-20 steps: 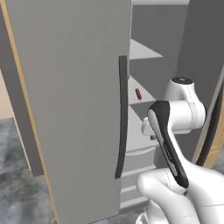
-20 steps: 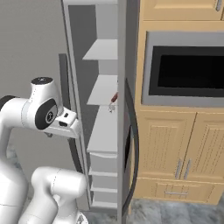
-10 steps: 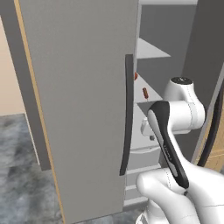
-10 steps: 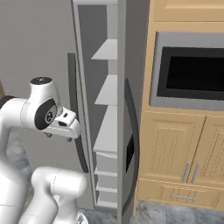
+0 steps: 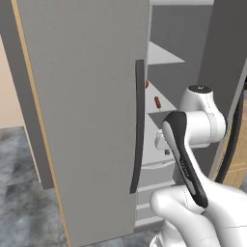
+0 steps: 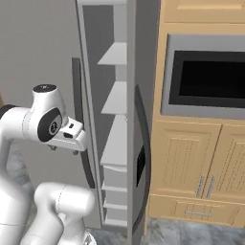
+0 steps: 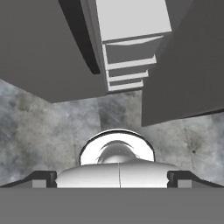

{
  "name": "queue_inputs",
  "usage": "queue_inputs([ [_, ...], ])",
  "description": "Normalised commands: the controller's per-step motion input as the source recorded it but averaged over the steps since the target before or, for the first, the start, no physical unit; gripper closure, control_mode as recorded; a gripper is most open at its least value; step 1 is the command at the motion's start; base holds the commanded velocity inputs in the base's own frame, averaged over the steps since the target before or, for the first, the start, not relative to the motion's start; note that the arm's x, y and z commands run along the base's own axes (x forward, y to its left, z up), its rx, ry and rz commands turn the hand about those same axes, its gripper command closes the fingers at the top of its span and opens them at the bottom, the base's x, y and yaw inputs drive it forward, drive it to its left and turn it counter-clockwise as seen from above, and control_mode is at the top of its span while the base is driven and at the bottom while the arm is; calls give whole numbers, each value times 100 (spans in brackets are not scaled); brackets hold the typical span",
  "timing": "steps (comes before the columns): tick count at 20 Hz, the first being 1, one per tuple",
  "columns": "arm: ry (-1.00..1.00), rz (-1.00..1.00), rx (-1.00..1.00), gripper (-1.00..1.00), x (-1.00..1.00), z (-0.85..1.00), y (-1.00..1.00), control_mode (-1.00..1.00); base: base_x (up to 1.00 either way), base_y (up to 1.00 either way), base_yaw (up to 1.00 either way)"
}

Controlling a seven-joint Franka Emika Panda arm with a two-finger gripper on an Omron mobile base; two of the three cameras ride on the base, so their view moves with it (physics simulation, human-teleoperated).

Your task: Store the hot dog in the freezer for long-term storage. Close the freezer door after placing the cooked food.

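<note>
Freezer door [image 5: 91, 111] swinging further shut than a moment ago, narrowing the gap over the freezer [image 6: 115, 143], where the hot dog [image 5: 157, 102] is lying shelved; the tool [image 7: 112, 179] is gaping, empty.

1. The hot dog [image 5: 157, 102], small and reddish, lies on a pale shelf inside the freezer [image 5: 166, 91], at about 2 o'clock in the left base view.
2. The freezer door [image 5: 87, 116], flat grey with a long dark handle [image 5: 138, 126], stands partly open at 3 o'clock of the shelves.
</note>
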Motion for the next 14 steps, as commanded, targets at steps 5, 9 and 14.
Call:
queue_inputs([
  [5,0,0,0,-100,0,0,0,100,-34,0,-8],
  [9,0,0,0,-100,0,0,0,100,-38,0,-5],
  [14,0,0,0,-100,0,0,0,100,-37,-1,-3],
])
